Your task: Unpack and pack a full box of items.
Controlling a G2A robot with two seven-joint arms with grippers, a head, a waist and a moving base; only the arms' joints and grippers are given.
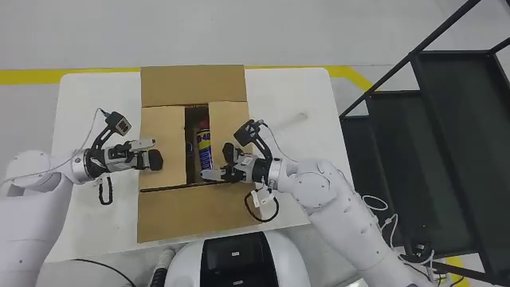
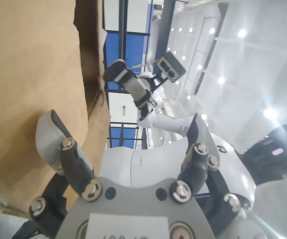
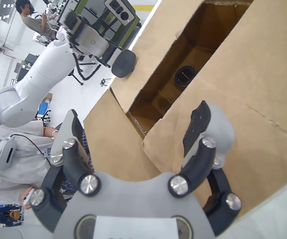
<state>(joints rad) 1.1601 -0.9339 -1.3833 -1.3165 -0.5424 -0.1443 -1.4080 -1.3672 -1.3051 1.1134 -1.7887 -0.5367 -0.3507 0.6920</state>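
left claw (image 2: pixel 121 120) spread | right claw (image 3: pixel 137 111) spread | box (image 1: pixel 191 86) brown cardboard, flaps ajar

Lighting: bright, even, from overhead. The ceiling lamps (image 2: pixel 242 33) throw starred glare across the left wrist view. The tabletop (image 1: pixel 88 104) is evenly lit, with soft shadows. The box (image 3: pixel 262 58) interior is dim and shadowed. Wrist views bend strongly at the edges.

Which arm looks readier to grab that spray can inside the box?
Probably the right. The right claw, open, sits at the edge of the gap in the box, close to the spray can. The left claw is out over the other flap.
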